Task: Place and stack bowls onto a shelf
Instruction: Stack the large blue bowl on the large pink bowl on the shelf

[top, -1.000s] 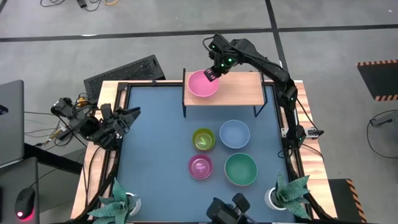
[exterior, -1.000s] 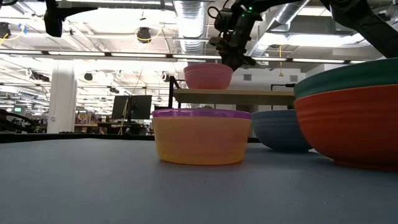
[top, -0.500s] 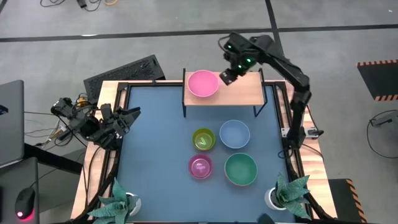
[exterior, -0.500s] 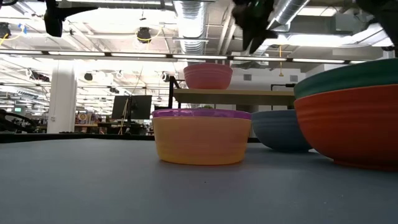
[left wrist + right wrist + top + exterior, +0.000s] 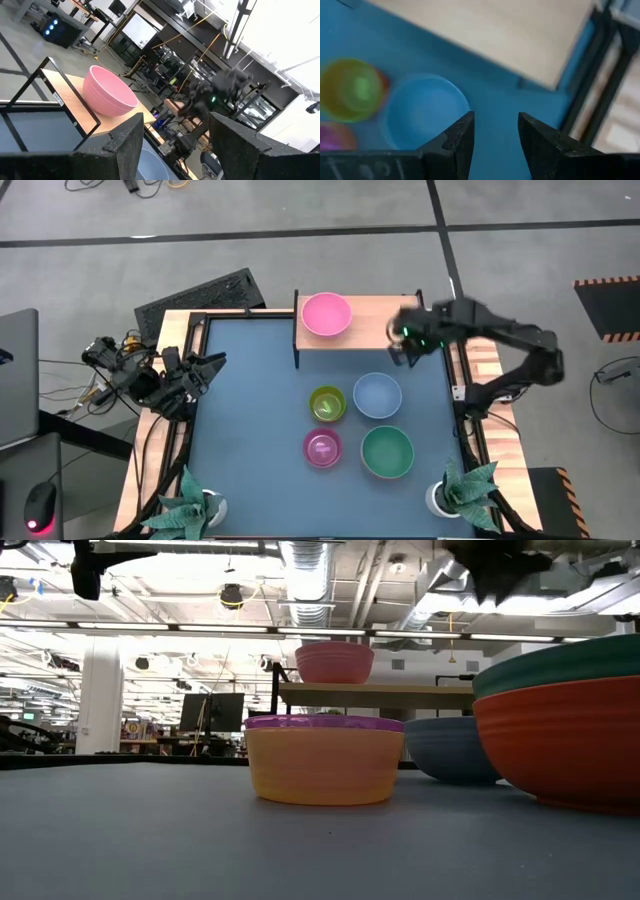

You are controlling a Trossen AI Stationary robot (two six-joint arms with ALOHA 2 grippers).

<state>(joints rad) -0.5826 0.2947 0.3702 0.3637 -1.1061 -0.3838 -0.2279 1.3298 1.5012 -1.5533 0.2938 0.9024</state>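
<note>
The pink bowl (image 5: 326, 314) stands upright on its base at the left end of the shelf's wooden top board (image 5: 375, 326); it also shows in the low view (image 5: 334, 662) and the left wrist view (image 5: 107, 92). On the table stand the light blue bowl (image 5: 377, 395), the yellow-green bowl (image 5: 327, 404), the magenta bowl (image 5: 322, 449) and the green bowl (image 5: 387, 452). My right gripper (image 5: 402, 343) hangs open and empty over the shelf's right end, with the light blue bowl (image 5: 422, 112) below and ahead of it. My left gripper (image 5: 213, 364) waits open at the table's left edge.
Two white plant pots stand at the near corners (image 5: 205, 508) (image 5: 445, 498). The table has a raised black rim (image 5: 175, 450). The shelf's black legs (image 5: 296, 345) stand on the blue mat near the far edge. Bare mat lies left of the bowls (image 5: 250, 420).
My right gripper has left the pink bowl's rim and swung toward the table's right and then its near side, to above the shelf's right end. The pink bowl stays on the shelf's left end.
</note>
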